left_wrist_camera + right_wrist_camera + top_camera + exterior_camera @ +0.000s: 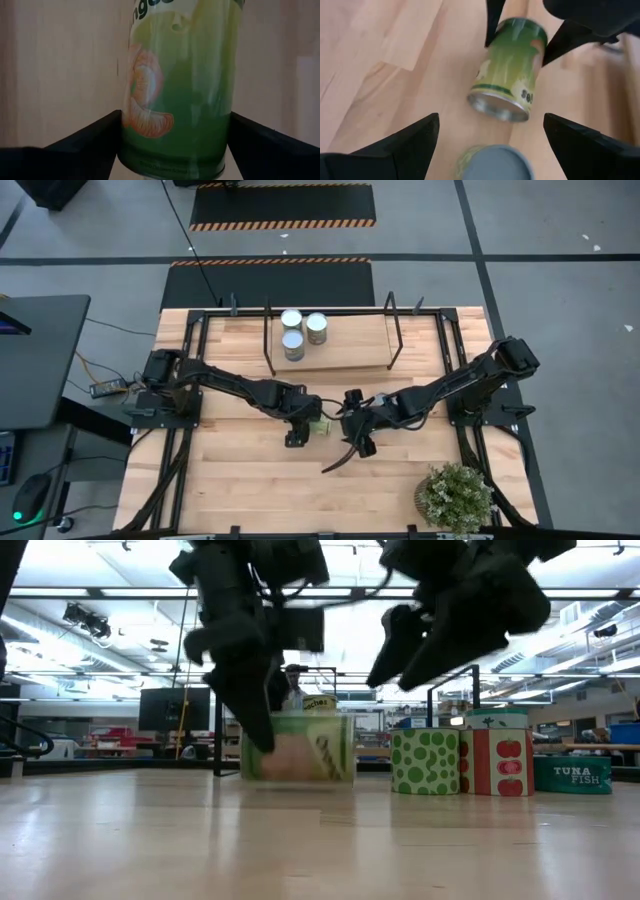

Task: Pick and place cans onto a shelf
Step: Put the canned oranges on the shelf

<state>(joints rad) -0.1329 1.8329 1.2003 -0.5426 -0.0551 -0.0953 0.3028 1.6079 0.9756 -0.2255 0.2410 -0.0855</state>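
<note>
Green-labelled and printed with mandarin segments, the mandarin can [317, 425] is held on its side just above the wooden surface [240, 480], well in front of the shelf [345, 345], and the left claw [303, 427] is gripping it. In the left wrist view its two dark fingers [85, 145] are sitting spread apart on either flank of the can, and I am seeing them pressed onto the label. The can's long axis is running straight out from between those fingers, its silver end [498, 106] facing the right claw [352, 430]. That claw is hovering just beside the can with fingers wide apart and nothing held. Three cans [303, 333] are standing on the shelf. My read: the left arm is nearer, and it is already squeezing across the can's width.
</note>
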